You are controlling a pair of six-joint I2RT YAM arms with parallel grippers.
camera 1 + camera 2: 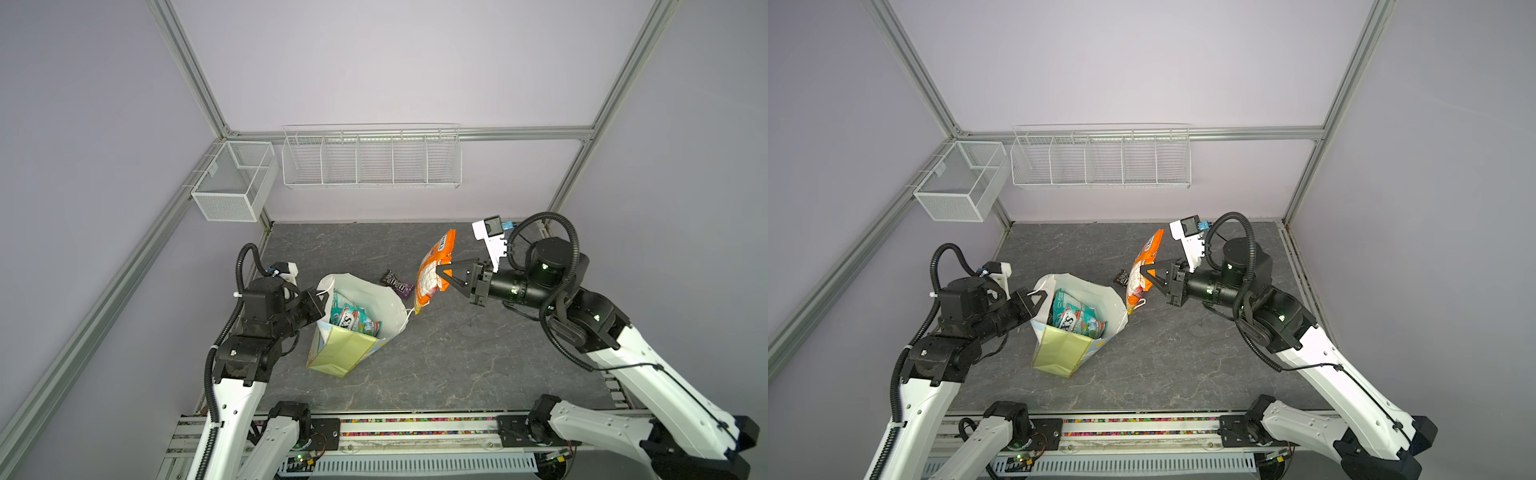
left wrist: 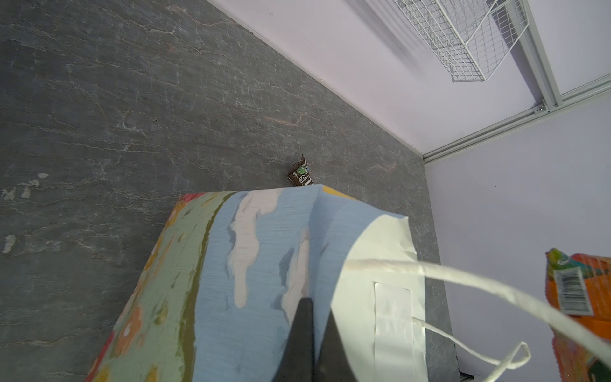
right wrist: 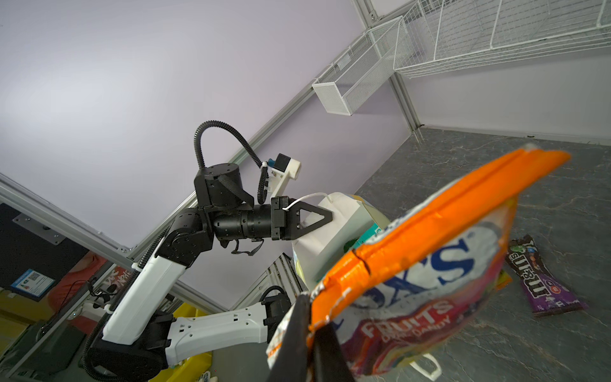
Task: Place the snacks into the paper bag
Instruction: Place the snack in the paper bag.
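Right fingers (image 1: pixel 441 271) clamp orange pouch (image 1: pixel 426 291), long axis near upright, just right of paper bag (image 1: pixel 390 307) mouth; left fingers (image 1: pixel 321 294) pinch opposite rim.

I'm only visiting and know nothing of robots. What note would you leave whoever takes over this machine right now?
Left hand: shut on the paper bag rim, holding it open.
Right hand: shut on the orange FOX'S pouch, lifted beside the bag.
Done: teal pouches lie inside the bag; the count is unclear.
Left: drop in the orange pouch, then the brown-purple M&M's pack lying on the table.
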